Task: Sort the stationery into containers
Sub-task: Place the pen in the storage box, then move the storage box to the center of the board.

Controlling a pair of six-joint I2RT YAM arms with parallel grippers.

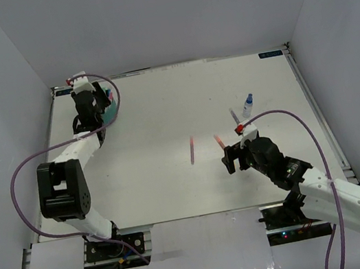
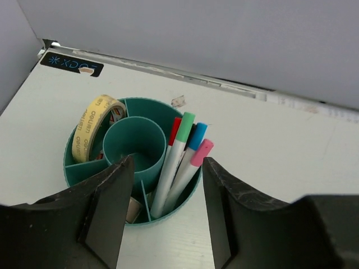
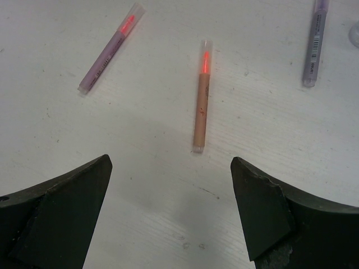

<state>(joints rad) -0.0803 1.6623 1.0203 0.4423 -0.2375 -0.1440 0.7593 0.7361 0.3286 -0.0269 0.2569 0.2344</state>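
The round teal organizer (image 2: 78,171) stands at the table's far left (image 1: 112,106). It holds a cream tape roll (image 2: 92,126) and markers (image 2: 179,159) with red, green, blue and pink caps. A small pale piece (image 2: 133,208) lies in a near compartment. My left gripper (image 2: 166,163) is open and empty, hovering just above and in front of the organizer (image 1: 94,104). My right gripper (image 3: 171,162) is open and empty above the table (image 1: 236,156), just short of an orange pen (image 3: 202,101). A purple pen (image 3: 109,47) lies to its left. A grey pen (image 3: 314,45) lies at the upper right.
A small blue-capped bottle (image 1: 248,105) stands beyond the right gripper, next to the grey pen (image 1: 234,116). The pink-purple pen (image 1: 192,150) and the orange pen (image 1: 219,141) lie mid-table. White walls enclose the table on three sides.
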